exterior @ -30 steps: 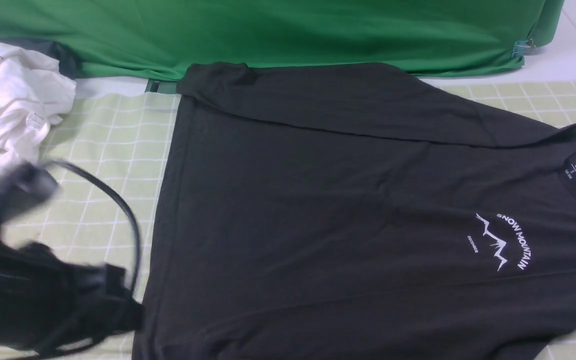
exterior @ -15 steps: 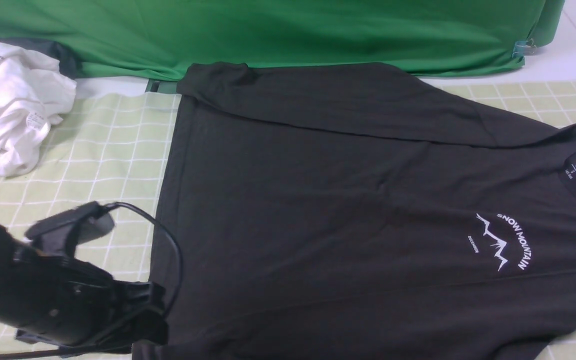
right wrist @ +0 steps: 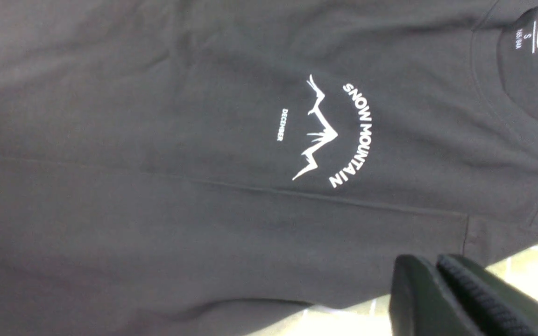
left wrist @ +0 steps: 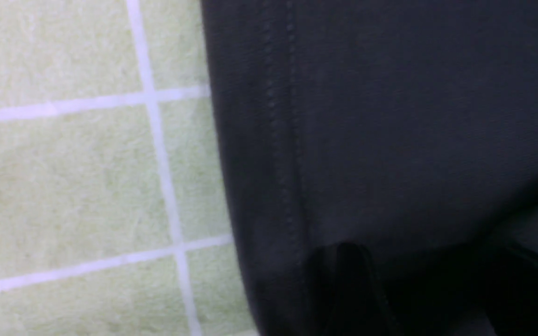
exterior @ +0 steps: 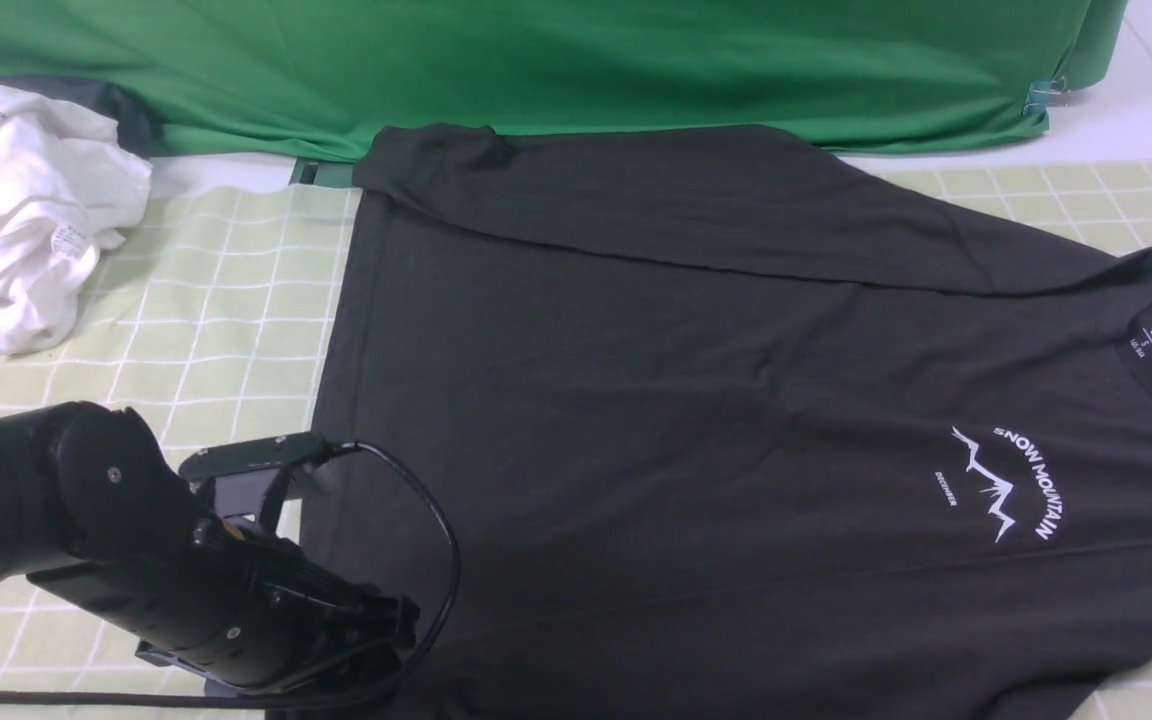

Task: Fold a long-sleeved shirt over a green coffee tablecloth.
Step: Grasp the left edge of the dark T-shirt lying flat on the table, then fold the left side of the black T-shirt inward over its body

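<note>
The long-sleeved shirt (exterior: 686, 400) is black and lies flat on the green coffee tablecloth (exterior: 216, 300), collar to the right, both sleeves folded over the body. Its white mountain print (exterior: 1001, 485) faces up. My left gripper (exterior: 386, 625) hangs low over the shirt's hem at the near left corner. In the left wrist view the stitched hem (left wrist: 278, 140) runs beside the tablecloth (left wrist: 63, 163), and the gripper (left wrist: 437, 261) is open with its dark fingers (left wrist: 343, 280) set wide apart. My right gripper (right wrist: 432, 263) is shut and empty, above the shirt's near edge (right wrist: 157, 163) by the shoulder; the front view misses it.
A crumpled white garment (exterior: 16, 200) lies at the back left. Plain deep green fabric (exterior: 536, 60) drapes along the back, held by a clip (exterior: 1041, 95). A black cable (exterior: 436, 540) loops from the left arm over the shirt.
The left arm has swung right and down to the shirt's near left hem, and its jaws have opened. The shirt has not moved.
</note>
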You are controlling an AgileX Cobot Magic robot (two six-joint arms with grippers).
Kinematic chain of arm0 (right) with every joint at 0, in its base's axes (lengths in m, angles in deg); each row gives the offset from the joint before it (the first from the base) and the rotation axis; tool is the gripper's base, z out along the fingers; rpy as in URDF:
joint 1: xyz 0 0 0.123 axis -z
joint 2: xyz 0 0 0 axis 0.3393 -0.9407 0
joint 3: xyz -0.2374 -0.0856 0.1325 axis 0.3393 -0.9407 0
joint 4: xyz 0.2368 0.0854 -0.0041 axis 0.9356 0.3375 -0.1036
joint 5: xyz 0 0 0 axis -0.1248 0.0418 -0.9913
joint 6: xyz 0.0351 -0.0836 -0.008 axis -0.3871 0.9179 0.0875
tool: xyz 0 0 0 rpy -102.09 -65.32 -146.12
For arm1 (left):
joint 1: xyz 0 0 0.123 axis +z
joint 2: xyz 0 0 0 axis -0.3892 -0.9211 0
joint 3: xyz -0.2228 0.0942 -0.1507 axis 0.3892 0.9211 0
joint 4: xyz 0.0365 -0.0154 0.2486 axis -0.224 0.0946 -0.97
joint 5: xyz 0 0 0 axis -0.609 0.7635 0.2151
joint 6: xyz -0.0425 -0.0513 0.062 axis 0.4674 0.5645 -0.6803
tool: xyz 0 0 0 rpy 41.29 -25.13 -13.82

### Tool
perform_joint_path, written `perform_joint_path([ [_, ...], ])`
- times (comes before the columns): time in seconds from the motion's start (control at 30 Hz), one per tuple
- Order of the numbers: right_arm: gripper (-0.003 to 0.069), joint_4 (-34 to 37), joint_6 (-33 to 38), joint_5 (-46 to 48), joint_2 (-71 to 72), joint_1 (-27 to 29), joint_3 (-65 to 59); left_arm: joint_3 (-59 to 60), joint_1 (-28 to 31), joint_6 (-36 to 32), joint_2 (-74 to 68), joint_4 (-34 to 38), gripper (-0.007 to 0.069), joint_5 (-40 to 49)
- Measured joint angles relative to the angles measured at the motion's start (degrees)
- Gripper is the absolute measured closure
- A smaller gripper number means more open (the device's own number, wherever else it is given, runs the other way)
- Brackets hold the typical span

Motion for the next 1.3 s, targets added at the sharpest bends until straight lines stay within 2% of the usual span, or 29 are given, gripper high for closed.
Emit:
perform_joint_path([
  [0.2,0.0583,0.00,0.00,-0.19,0.00,0.00,0.00,0.00,0.00,0.36,-0.07,-0.55,0.0239,3.78],
  [0.43,0.0571,0.00,0.00,-0.24,0.00,0.00,0.00,0.00,0.00,0.78,-0.13,1.15,0.0261,3.47],
  [0.5,0.0566,0.00,0.00,-0.31,0.00,0.00,0.00,0.00,0.00,0.78,-0.17,2.23,0.0335,2.94],
  [0.53,0.0566,0.00,0.00,-0.30,0.00,0.00,0.00,0.00,0.00,0.78,-0.17,2.23,0.0344,2.86],
  [0.57,0.0563,0.00,0.00,-0.32,0.00,0.00,0.00,0.00,0.00,0.78,-0.17,2.50,0.0413,2.64],
  [0.6,0.0561,0.00,0.00,-0.37,0.00,0.00,0.00,0.00,0.00,0.78,-0.17,2.50,0.0445,2.64],
  [0.63,0.0557,0.00,0.00,-0.42,0.00,0.00,0.00,0.00,0.00,0.78,-0.12,2.70,0.0531,2.57],
  [0.67,0.0555,0.00,0.00,-0.42,0.00,0.00,0.00,0.00,0.00,0.78,0.19,2.76,0.0572,2.57],
  [0.73,0.0552,0.00,0.00,-0.42,0.00,0.00,0.00,0.00,0.00,0.78,1.40,3.10,0.0599,2.57],
  [0.97,0.0542,0.00,0.00,-0.48,0.00,0.00,0.00,-7.91,0.00,4.85,10.06,3.35,0.0606,3.40],
  [1.03,0.0538,0.00,0.00,-0.48,0.00,0.00,0.00,-14.67,0.00,7.43,11.16,2.36,0.0606,3.31],
  [1.3,0.0536,0.05,-0.11,-0.37,0.00,0.00,0.00,-29.84,1.85,12.86,4.16,-3.61,0.0606,4.91],
])
